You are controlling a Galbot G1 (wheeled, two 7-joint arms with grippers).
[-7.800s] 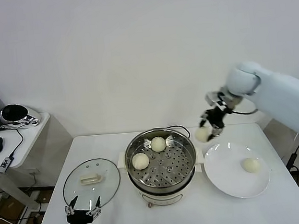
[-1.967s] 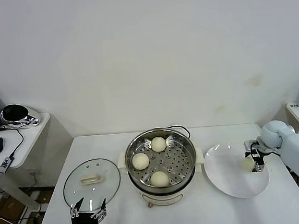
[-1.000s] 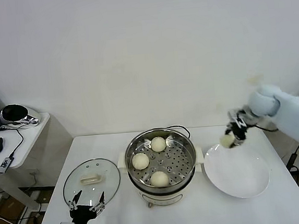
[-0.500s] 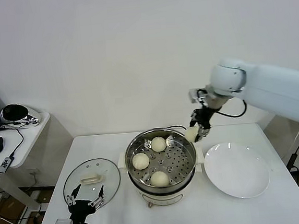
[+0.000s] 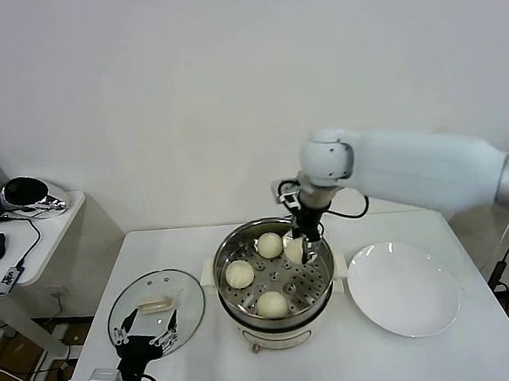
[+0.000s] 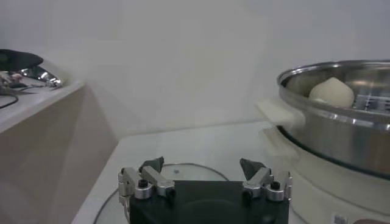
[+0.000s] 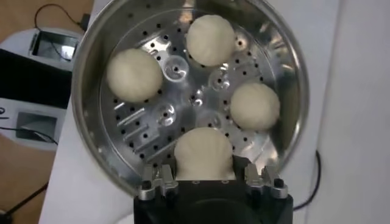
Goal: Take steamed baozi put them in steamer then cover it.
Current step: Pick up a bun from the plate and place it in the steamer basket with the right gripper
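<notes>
The steamer [image 5: 249, 326] stands mid-table with three steamed baozi [image 5: 269, 244] [image 5: 239, 274] [image 5: 272, 304] on its perforated floor. My right gripper [image 5: 304, 244] hangs over the steamer's back right part, shut on another baozi [image 7: 203, 152]. The right wrist view looks down past it onto the steamer's wall [image 7: 91, 122] and the three baozi [image 7: 210, 39] [image 7: 134, 74] [image 7: 255, 105] below. The cover [image 5: 155, 311], clear glass with a cream handle, lies flat to the steamer's left. My left gripper [image 5: 146, 329] stands open at the cover's near edge [image 6: 195, 173], holding nothing.
A bare white plate [image 5: 404, 289] lies to the right of the steamer. A side table [image 5: 27, 237] with a laptop, cables and a dark round device stands off the main table's left edge. A black cord runs behind the steamer.
My right gripper has carried the baozi leftwards from above the plate to over the steamer's back right. The left gripper has crept slightly towards the cover.
</notes>
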